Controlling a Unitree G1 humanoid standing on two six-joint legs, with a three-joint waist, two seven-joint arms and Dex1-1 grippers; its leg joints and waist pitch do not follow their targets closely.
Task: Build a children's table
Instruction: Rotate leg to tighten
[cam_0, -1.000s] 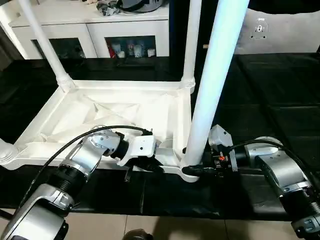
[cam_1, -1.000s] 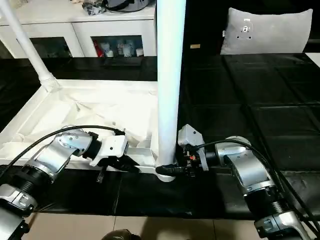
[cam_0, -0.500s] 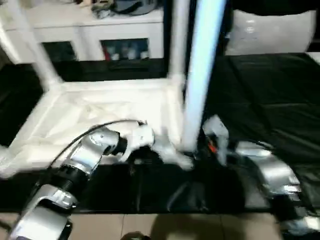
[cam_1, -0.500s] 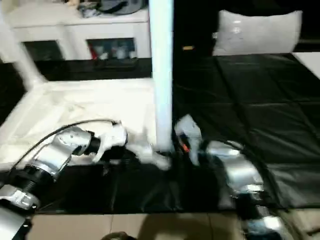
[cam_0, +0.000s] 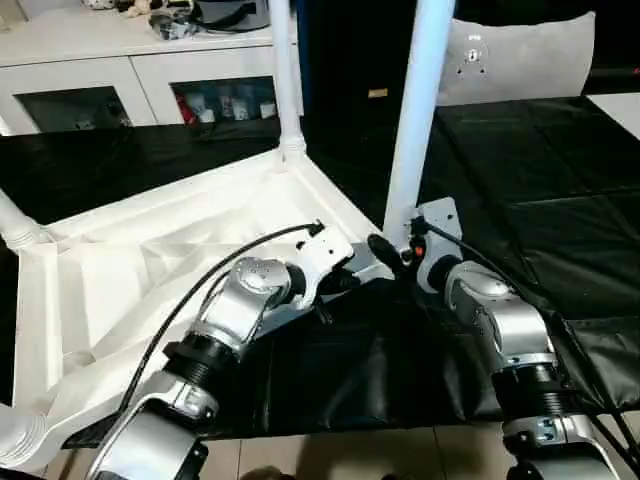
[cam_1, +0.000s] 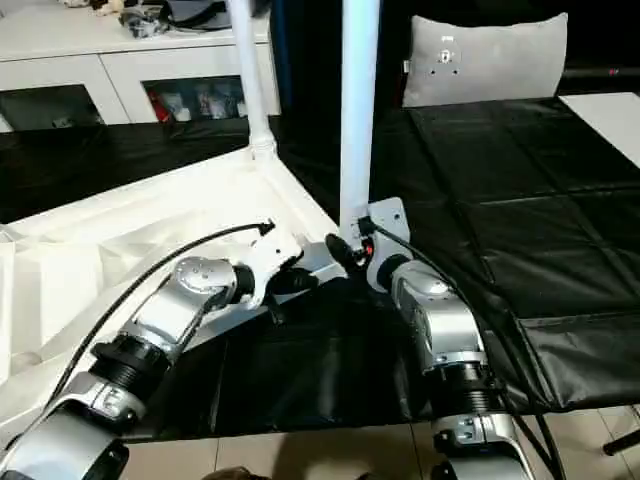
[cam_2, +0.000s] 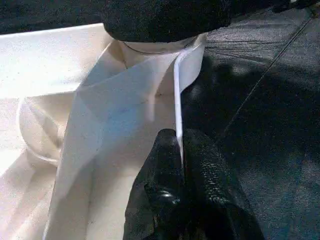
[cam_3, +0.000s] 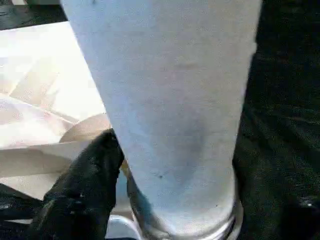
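Observation:
The white tabletop (cam_0: 150, 270) lies upside down and askew on the black mat, ribbed underside up. White legs stand in its corner sockets: one at the far corner (cam_0: 283, 70), one at the corner nearest my grippers (cam_0: 420, 110). Leg ends also show at the left corner (cam_0: 14, 228) and the bottom-left corner (cam_0: 20, 440). My left gripper (cam_0: 338, 284) is shut on the tabletop's thin rim (cam_2: 176, 100) beside that socket. My right gripper (cam_0: 388, 248) is opening around the base of the near leg (cam_3: 165, 100), one black finger (cam_3: 85, 185) pressed against it.
A grey cushion (cam_0: 515, 55) leans at the back right. A white cabinet (cam_0: 130, 60) with glass doors stands behind the mat at the left. Black mat (cam_0: 570, 220) stretches to the right of the tabletop. Tiled floor (cam_0: 350, 455) begins at the mat's front edge.
The tabletop has swung round on the mat, its gripped corner now farther from me. Both grippers have moved with it; the left has kept its hold, the right is opening. The camera has shifted too.

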